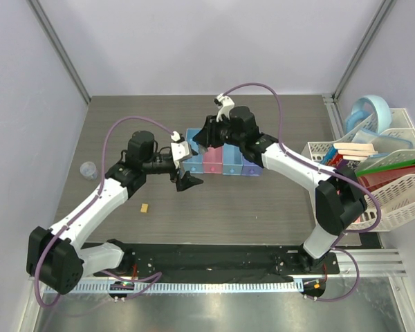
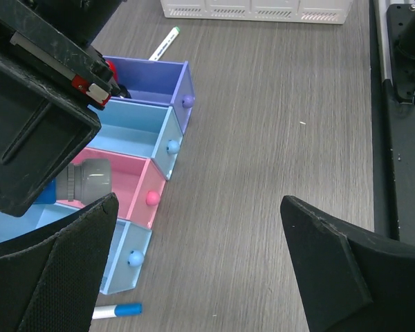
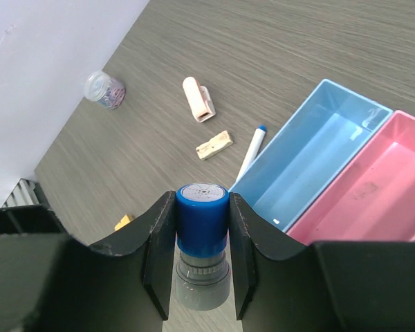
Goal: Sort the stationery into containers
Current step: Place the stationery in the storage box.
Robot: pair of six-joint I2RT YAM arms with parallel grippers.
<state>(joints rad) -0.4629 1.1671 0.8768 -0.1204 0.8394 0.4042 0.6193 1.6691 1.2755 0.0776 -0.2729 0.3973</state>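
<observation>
the right claw (image 3: 201, 207) holds one blue-topped grey plastic tube (image 3: 202, 277) tight, bottom middle of its view, by the four joined see-through plastic bins (image 2: 167, 153). the left claw (image 2: 199, 207) is wide, holding nothing. outside the bins lie two: thin white green-tipped pen (image 2: 164, 43) top, thin white blue-capped pen (image 2: 117, 311) bottom.

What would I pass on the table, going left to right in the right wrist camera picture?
Clear round jar → pink stapler → blue-capped pen → light blue bin → pink bin.
</observation>
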